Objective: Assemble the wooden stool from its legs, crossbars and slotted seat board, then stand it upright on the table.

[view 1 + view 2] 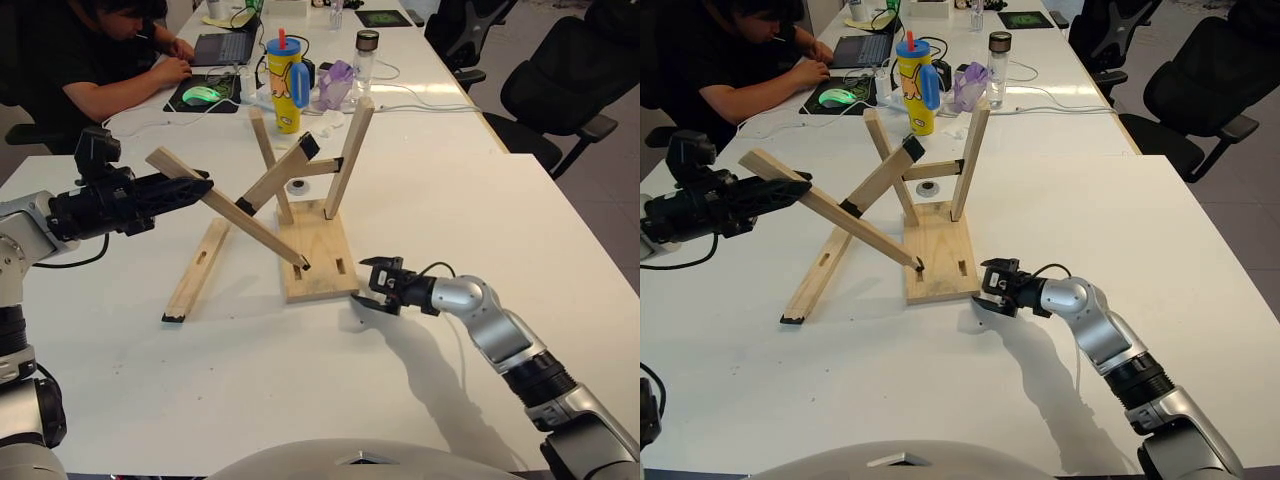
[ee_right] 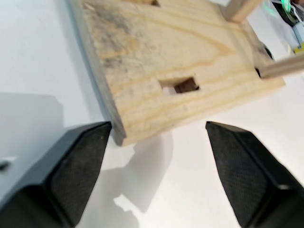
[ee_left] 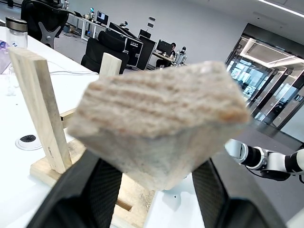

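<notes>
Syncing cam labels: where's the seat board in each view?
Left eye: seat board lies flat at table centre, under the legs.
Right eye: board just left of centre.
Left wrist: board at lower left, behind the big wooden end.
Right wrist: board across the upper half, slot showing.
Shared landmark: slanted leg, its tip at the board.

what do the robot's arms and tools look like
The right arm is rounded silver-grey segments joined by ribbed black rings, with a thin wrist cable looping at the wrist. The right tool is black, with two wedge-shaped fingers faced in mesh-textured pads. The left arm is mostly rounded and silver-grey, with black joints, trailing a black cable; the left tool is black too.
</notes>
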